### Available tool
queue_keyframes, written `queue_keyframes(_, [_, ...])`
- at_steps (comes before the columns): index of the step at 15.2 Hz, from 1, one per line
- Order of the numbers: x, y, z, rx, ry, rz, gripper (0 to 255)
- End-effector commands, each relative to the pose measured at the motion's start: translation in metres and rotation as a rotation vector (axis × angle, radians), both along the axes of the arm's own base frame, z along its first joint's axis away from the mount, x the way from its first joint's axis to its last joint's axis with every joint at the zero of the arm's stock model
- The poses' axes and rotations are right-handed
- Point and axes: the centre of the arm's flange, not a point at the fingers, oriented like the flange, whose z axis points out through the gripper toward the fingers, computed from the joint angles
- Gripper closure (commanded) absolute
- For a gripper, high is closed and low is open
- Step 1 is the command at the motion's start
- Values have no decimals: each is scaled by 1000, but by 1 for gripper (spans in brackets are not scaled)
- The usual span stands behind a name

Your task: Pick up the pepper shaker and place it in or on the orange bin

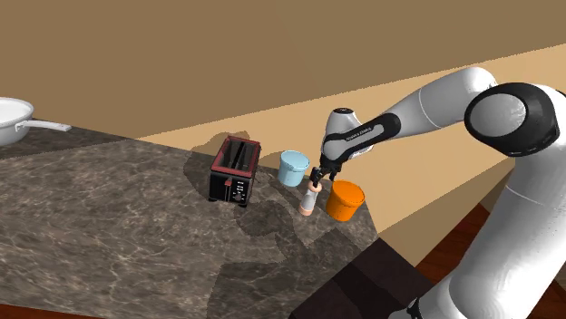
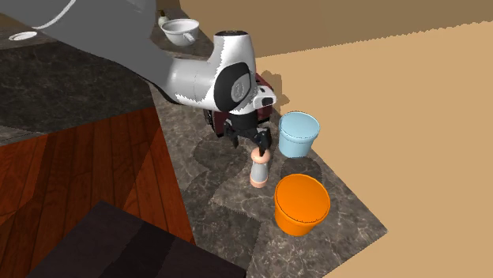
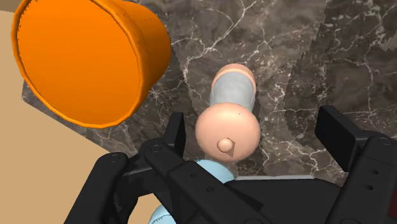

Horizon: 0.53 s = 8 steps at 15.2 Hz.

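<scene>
The pepper shaker (image 1: pixel 309 201) (image 2: pixel 258 170) (image 3: pixel 232 95) is a peach-coloured mill with a grey band and a round knob, standing upright on the dark marble counter (image 1: pixel 118 227). My gripper (image 1: pixel 317 178) (image 2: pixel 259 144) (image 3: pixel 254 130) hangs open just above its top. The fingers (image 3: pixel 175 130) straddle the knob without clasping it. The orange bin (image 1: pixel 345 200) (image 2: pixel 301 204) (image 3: pixel 83 60) stands lidded right beside the shaker, near the counter's corner.
A light blue cup (image 1: pixel 293 168) (image 2: pixel 299 134) stands close behind the shaker. A black and red toaster (image 1: pixel 235 170) sits further along the counter. A white pan (image 1: pixel 14 118) lies at the far end. The counter edge drops to a wood floor (image 2: pixel 95 174).
</scene>
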Motion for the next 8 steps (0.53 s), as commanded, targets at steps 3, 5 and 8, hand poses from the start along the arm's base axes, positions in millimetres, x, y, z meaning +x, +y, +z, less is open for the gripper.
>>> queue_keyframes(3, [30,-17,-30,-9,-13,2,0])
queue_keyframes(5, [29,-18,-40,-9,-13,2,0])
queue_keyframes(8, [29,-21,-56,-9,-13,2,0])
